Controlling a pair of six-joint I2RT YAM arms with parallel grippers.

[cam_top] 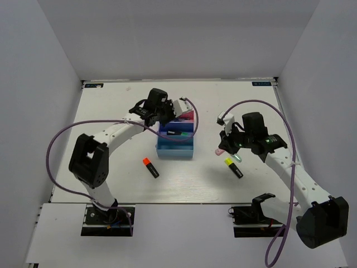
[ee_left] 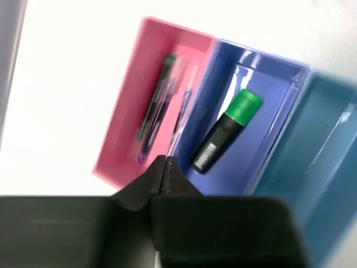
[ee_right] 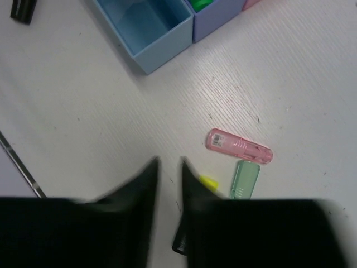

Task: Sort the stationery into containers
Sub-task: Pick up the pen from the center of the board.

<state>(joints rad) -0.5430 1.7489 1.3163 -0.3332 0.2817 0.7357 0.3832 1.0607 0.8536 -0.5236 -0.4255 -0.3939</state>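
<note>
Three joined trays stand mid-table: pink (cam_top: 189, 115), dark blue (cam_top: 189, 130), light blue (cam_top: 175, 149). In the left wrist view the pink tray (ee_left: 120, 131) holds slim pens (ee_left: 159, 106), and the dark blue tray (ee_left: 268, 111) holds a green-capped highlighter (ee_left: 227, 131). My left gripper (ee_left: 164, 162) is shut and empty above the pink and dark blue trays. My right gripper (ee_right: 169, 164) is open and empty, well above the table. Next to its right finger lie a yellow-capped highlighter (ee_right: 208, 182), a pink marker (ee_right: 240, 146) and a mint-green marker (ee_right: 245, 180).
An orange-capped highlighter (cam_top: 150, 167) lies on the table left of the light blue tray (ee_right: 150, 28), which has nothing in it. Purple cables loop from both arms over the table. White walls close in the left, right and far sides.
</note>
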